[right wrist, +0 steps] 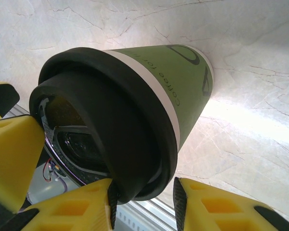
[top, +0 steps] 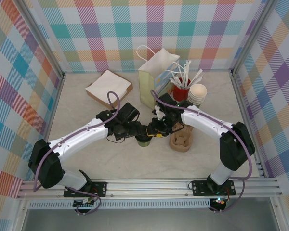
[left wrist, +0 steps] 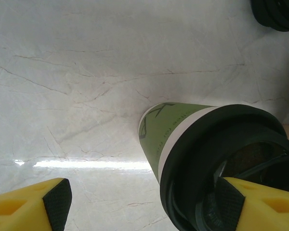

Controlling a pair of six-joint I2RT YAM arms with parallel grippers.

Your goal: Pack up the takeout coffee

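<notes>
Pale marbled table (top: 111,163) spreads out from the two arm bases, and the trouble sits at its middle. Nearest, the right tool (right wrist: 145,199) is part open at the lower rim of the black plastic lid (right wrist: 111,120), not on the body of the olive-green paper coffee cup (top: 144,141) beneath it. The cup is upright between the two tools, at or just above the table; the views do not settle which. The left tool (left wrist: 142,204) is released, jaws wide, with one yellow finger (left wrist: 262,207) right by the lid and the other well clear.

A lift by the lid alone could pop it off and drop the cup. That near finger could also nudge the cup askew. Just beside it, on the right, the brown pulp carrier (top: 181,140) likely has snug holes, so a tilted cup may catch an edge and shove the light carrier. Farther back stands the white paper bag (top: 154,82).
</notes>
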